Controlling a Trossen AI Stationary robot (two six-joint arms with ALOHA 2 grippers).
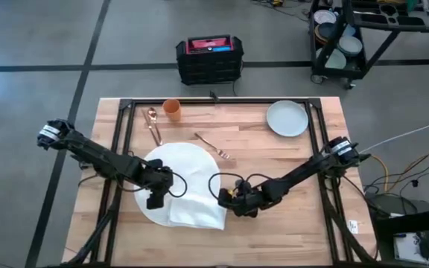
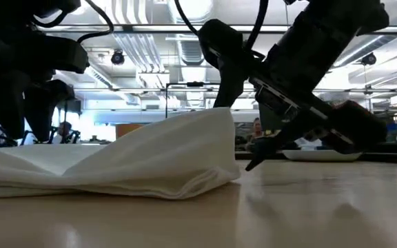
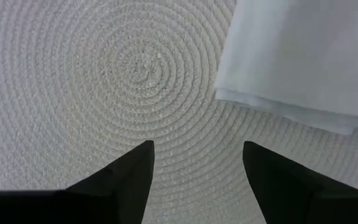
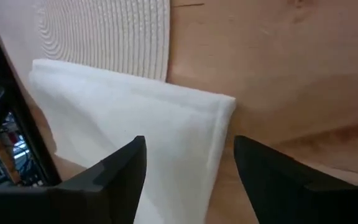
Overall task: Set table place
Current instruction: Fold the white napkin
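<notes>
Your left gripper (image 3: 194,177) hangs open over the mat (image 1: 159,160); right gripper (image 4: 188,171), open and empty, faces the folded napkin (image 1: 198,210).

Round white woven mat (image 1: 171,167) flat on light-wood table (image 1: 289,223).

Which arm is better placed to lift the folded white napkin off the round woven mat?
Right: the right gripper hovers open at the folded white napkin edge; the left gripper faces bare round white woven mat.

Bright overhead light; low view arms backlit.
</notes>
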